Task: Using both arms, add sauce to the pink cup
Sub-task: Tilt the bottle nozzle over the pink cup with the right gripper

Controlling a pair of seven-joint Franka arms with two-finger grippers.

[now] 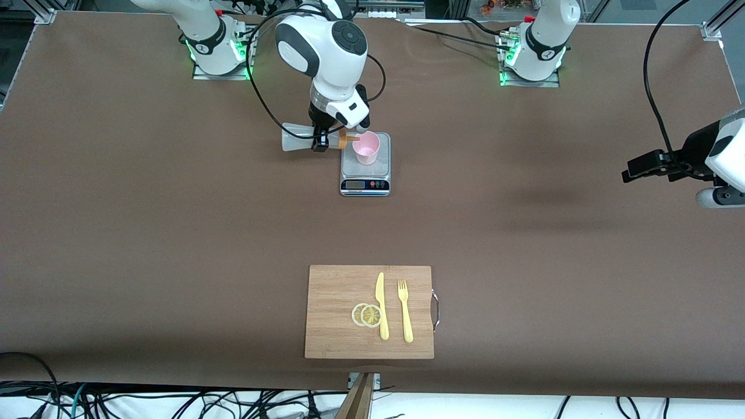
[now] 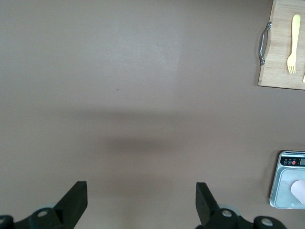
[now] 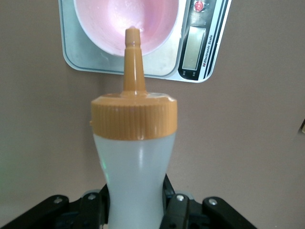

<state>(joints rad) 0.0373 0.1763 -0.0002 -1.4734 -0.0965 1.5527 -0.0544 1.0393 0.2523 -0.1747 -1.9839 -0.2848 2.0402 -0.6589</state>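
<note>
Brown cloth covers the whole table. One scale stands on it toward the bases, and one pink cup stands upright on the scale's plate. The right gripper hangs beside the scale, toward the right arm's end of the table, pinching one sauce bottle that lies nearly level in the air with its orange nozzle at the cup's rim.

Only the right wrist view shows the grip closely: the bottle sits between the two fingers, pressed at its narrow waist, and its nozzle tip lies over the cup's open mouth, with the scale under the cup. Whether sauce is coming out cannot be told.

Only the left wrist view shows the left gripper plainly: jaws spread wide and holding nothing, over bare cloth, with the scale and a board's corner at the edges. In the front view that gripper waits at the left arm's end of the table.

Nearer the front camera lies one wooden board carrying two lemon slices, one yellow knife and one yellow fork.
</note>
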